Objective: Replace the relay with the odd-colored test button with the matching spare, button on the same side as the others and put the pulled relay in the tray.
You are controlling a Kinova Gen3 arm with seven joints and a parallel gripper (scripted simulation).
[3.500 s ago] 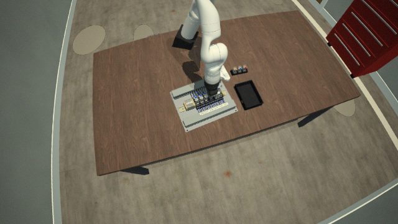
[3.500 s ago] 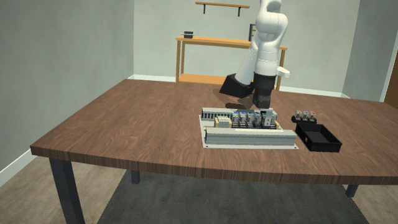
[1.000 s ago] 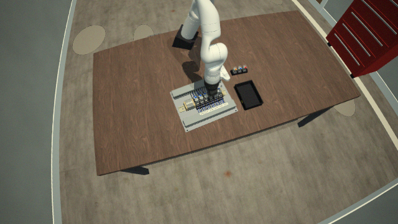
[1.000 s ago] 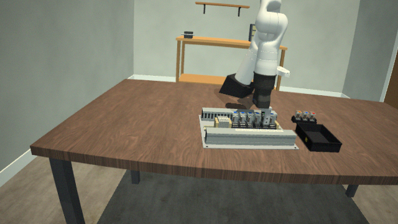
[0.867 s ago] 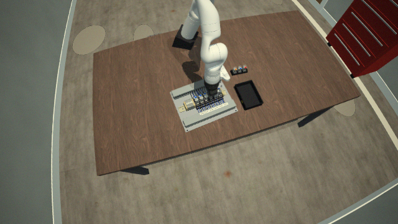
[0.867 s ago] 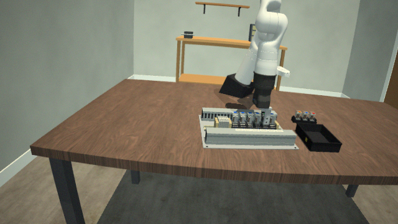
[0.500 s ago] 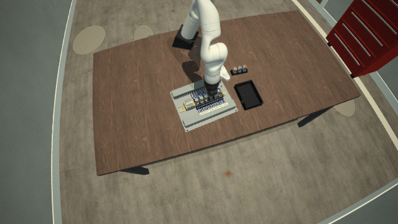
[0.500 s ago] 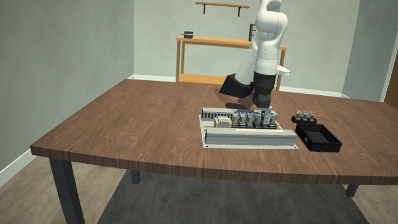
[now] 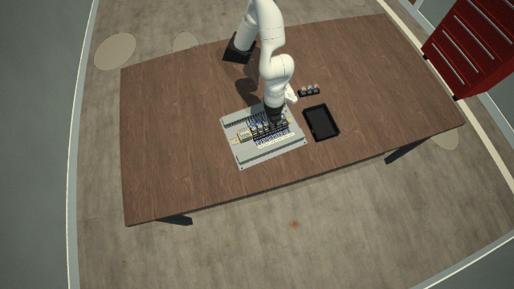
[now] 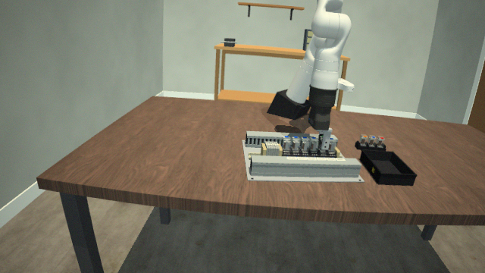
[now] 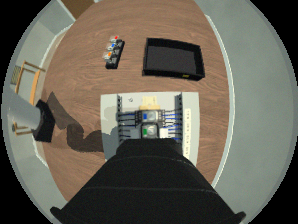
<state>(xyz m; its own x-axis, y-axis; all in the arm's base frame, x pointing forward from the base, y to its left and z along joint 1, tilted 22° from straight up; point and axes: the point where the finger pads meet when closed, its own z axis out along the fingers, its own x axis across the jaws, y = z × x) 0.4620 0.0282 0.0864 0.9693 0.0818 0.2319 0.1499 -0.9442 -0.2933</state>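
A grey panel on the table carries a row of relays with blue test buttons. My gripper stands straight down over the row, near its right end, and is shut on one relay there. In the wrist view a green button shows on that relay, just ahead of my gripper body. The relay still stands in line with the row; I cannot tell whether it is raised. A small black holder beyond the tray keeps three spare relays with orange, blue and red buttons. The black tray is empty.
The tray lies right of the panel, and the spare holder sits just behind it. Grey wiring ducts run along the panel's front and back. A red cabinet stands off the table.
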